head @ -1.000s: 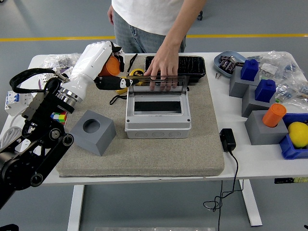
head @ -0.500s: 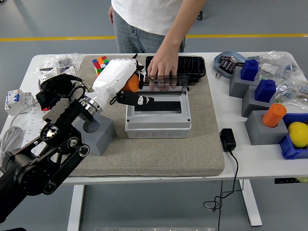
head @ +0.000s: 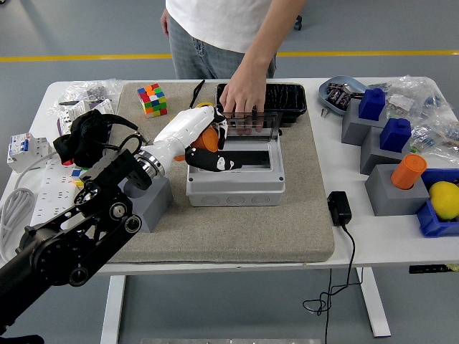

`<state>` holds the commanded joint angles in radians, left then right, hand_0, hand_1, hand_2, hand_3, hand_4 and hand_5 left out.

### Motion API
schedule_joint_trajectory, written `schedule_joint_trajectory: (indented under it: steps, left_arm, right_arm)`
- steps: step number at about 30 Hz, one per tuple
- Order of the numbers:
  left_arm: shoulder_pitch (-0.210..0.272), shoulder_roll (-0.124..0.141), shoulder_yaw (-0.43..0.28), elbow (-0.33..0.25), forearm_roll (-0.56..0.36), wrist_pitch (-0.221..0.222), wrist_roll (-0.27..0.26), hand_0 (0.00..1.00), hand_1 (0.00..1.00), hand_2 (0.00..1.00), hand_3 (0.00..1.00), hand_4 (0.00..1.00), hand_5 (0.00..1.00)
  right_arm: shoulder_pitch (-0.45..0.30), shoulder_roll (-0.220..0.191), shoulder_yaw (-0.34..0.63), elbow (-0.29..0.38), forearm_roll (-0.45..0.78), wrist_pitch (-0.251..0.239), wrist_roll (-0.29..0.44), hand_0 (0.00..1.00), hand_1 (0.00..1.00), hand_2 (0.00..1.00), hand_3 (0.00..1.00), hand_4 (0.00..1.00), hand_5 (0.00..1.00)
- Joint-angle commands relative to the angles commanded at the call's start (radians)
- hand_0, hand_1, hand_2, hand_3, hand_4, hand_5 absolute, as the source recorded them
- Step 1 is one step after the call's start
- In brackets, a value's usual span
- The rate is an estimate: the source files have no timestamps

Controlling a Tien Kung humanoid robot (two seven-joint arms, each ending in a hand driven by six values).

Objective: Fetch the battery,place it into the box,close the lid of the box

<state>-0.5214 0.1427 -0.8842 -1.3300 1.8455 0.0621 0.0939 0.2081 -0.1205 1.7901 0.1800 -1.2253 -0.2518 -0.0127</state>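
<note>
Left hand (head: 204,147) gripped the orange battery (head: 209,138) right over the open box (head: 235,172); drop-in and lid-closing remained.

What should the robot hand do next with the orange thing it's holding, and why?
Probably lower it a little and let go. The left hand grips the orange battery right at the left end of the grey box's dark opening, and a person's hand holds the clear lid up, so the way in looks free.
</note>
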Motion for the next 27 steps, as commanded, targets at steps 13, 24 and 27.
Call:
schedule_joint_trajectory:
  steps: [13,24,27]
  left_arm:
    - [-0.051,-0.033,0.079,0.071,-0.113,0.028,-0.023,0.009,0.002,0.002,0.002,0.987,0.288]
    - [-0.092,-0.072,0.123,0.14,-0.177,0.048,-0.058,0.009,0.002,0.002,0.002,0.983,0.32]
    - [-0.109,-0.084,0.138,0.181,-0.191,0.051,-0.078,0.009,0.002,0.002,0.002,0.983,0.32]
  right_arm:
    - [0.008,-0.007,0.002,0.0,-0.001,0.006,-0.002,0.829,0.789,0.761,0.802,0.998,0.998]
    - [0.015,-0.01,-0.008,0.0,0.004,0.005,-0.001,0.83,0.79,0.761,0.802,0.998,0.998]
    - [0.016,-0.01,-0.009,0.0,0.004,0.005,-0.002,0.83,0.79,0.761,0.802,0.998,0.998]
